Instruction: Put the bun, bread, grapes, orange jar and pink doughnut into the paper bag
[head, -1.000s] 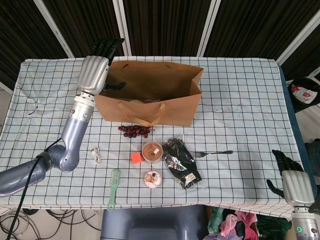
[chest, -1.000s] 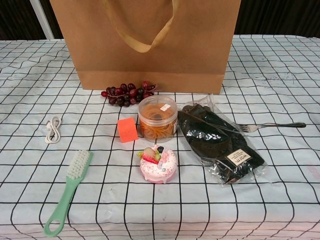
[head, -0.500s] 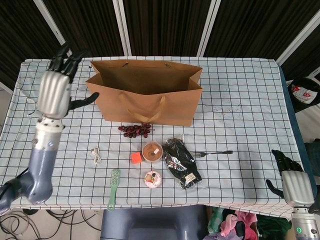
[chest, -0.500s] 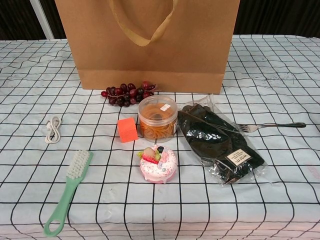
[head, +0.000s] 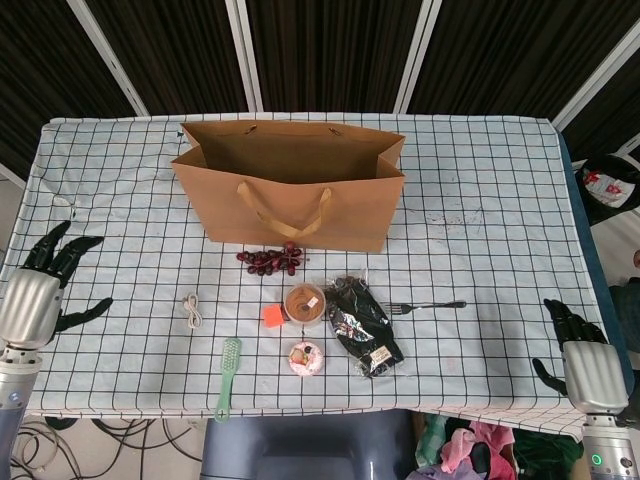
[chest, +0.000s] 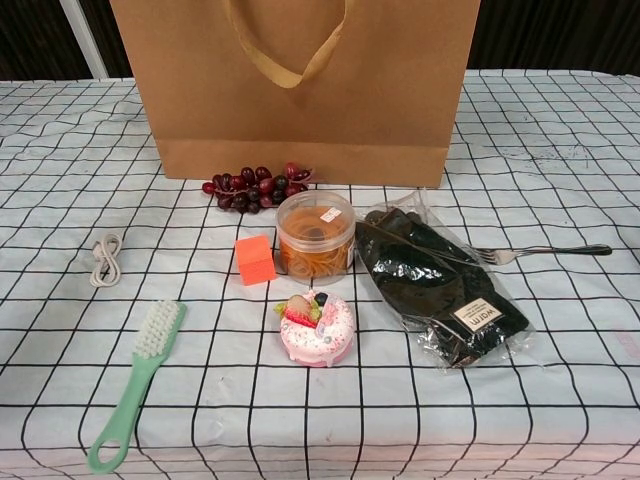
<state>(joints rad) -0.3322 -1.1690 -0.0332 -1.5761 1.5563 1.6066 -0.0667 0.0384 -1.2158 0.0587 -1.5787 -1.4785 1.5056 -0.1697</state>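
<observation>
Withdrawn from the paper bag (head: 300, 205), left robot hand (head: 35, 290) hangs spread and empty; bag contents hidden.

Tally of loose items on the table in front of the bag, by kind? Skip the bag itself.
Food items: 3 (grapes, orange jar, pink doughnut)
Utensils and tools: 2 (fork, green brush)
Other: 3 (orange cube, white cable, packaged black gloves)
Total: 8
</observation>
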